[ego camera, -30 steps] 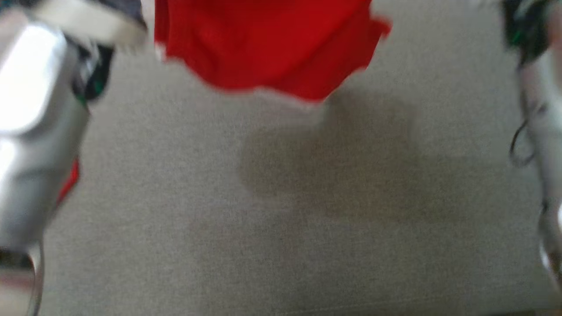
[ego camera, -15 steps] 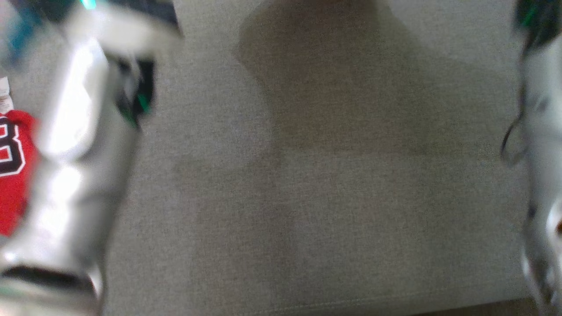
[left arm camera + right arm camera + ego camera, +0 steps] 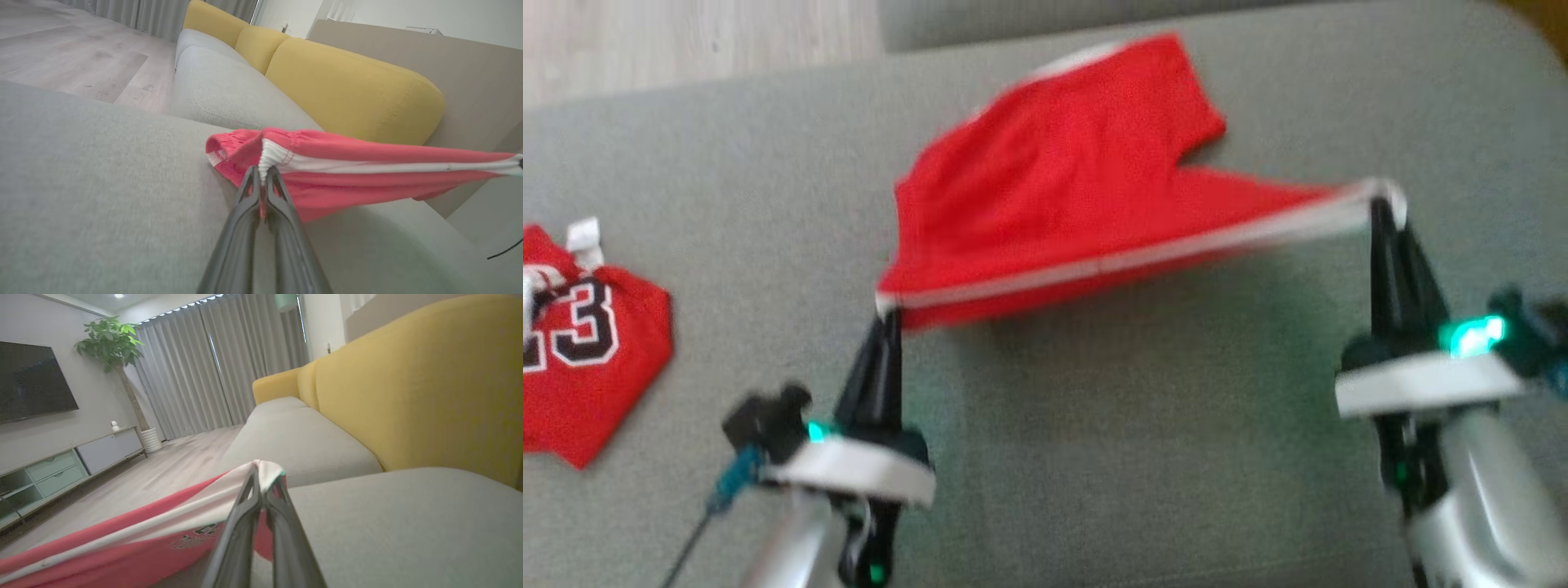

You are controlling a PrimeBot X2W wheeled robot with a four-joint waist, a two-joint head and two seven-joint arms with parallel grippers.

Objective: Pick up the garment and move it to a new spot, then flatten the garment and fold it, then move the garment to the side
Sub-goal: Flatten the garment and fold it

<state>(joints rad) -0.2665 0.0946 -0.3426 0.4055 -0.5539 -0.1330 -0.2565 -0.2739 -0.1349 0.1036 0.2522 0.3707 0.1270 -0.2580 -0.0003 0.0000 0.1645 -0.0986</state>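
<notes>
Since the frame half a second earlier both grippers have come down, bringing the red garment (image 3: 1062,180) into the picture where bare grey seat showed before.

Head view: the garment sits at centre towards 12 o'clock. Its white waistband is drawn taut in a line from 8 o'clock up to 3 o'clock above the grey sofa seat (image 3: 1143,457). At 7 o'clock the left gripper (image 3: 888,314) has its jaws pressed together on the waistband's left end. At 4 o'clock the right gripper (image 3: 1379,208) has its jaws pressed together on the right end. A red numbered jersey (image 3: 596,359) lies on the seat at 9 o'clock, well apart from the garment. At 11 o'clock is wood floor (image 3: 686,41).

Left wrist view: the left gripper (image 3: 261,173) pinches bunched white elastic. The garment (image 3: 367,163) stretches away to 3 o'clock, with yellow back cushions (image 3: 351,94) at 1 o'clock.

Right wrist view: the right gripper (image 3: 263,477) pinches the band's other end, and the garment (image 3: 122,547) runs to 8 o'clock.

Whether the far hem touches the seat cannot be told.
</notes>
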